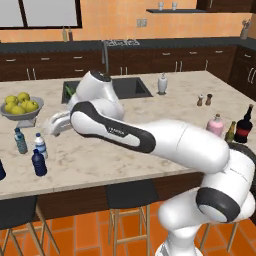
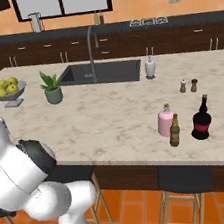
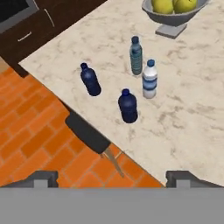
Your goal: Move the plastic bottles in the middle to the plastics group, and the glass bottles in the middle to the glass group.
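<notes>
Two dark finger tips of the gripper stand far apart at the bottom of the hand view, with nothing between them, hanging above the counter's near edge and the orange tiled floor. A dark stool seat sits below that edge.

On the marble island counter, four small bottles stand upright and close together. The navy plastic bottle is nearest the edge. Just beside it, apart from it, stands the clear plastic bottle with a blue cap and blue label band. Next to that one is the teal water bottle. A second dark blue bottle stands off to one side near the counter edge. A grey bowl of yellow fruit sits beyond them.

From the left base view, the white arm reaches across toward this same corner, where the teal water bottle, clear bottle and navy bottle cluster below the fruit bowl.

At the far end of the counter, in the right base view, the olive-brown glass bottle stands just beside the squat pink bottle, with the dark red-labelled bottle near them. Behind are two small shakers, a white soap dispenser, the sink and a potted plant.
</notes>
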Available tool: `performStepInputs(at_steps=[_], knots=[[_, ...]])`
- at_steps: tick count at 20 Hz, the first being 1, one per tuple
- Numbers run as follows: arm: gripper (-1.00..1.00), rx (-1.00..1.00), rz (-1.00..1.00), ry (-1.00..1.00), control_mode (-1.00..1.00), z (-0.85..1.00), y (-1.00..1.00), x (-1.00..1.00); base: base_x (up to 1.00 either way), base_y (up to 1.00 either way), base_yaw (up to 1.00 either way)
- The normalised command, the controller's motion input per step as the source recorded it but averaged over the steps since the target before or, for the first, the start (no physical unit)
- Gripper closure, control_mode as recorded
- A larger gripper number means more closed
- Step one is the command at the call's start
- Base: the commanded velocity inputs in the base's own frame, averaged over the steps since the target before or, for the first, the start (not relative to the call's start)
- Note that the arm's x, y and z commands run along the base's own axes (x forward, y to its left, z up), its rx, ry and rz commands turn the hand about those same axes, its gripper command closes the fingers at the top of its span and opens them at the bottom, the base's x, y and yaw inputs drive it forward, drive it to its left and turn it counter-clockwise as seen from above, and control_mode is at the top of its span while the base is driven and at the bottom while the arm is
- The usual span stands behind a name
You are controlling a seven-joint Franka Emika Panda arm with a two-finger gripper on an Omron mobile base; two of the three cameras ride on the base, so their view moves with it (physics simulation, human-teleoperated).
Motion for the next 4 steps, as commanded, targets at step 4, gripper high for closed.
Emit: performStepInputs(at_steps=[4], knots=[[-1.00,0.00,-0.32,0.18,-1.00,-0.21,-0.77,-0.35,0.00,0.00,0.00]])
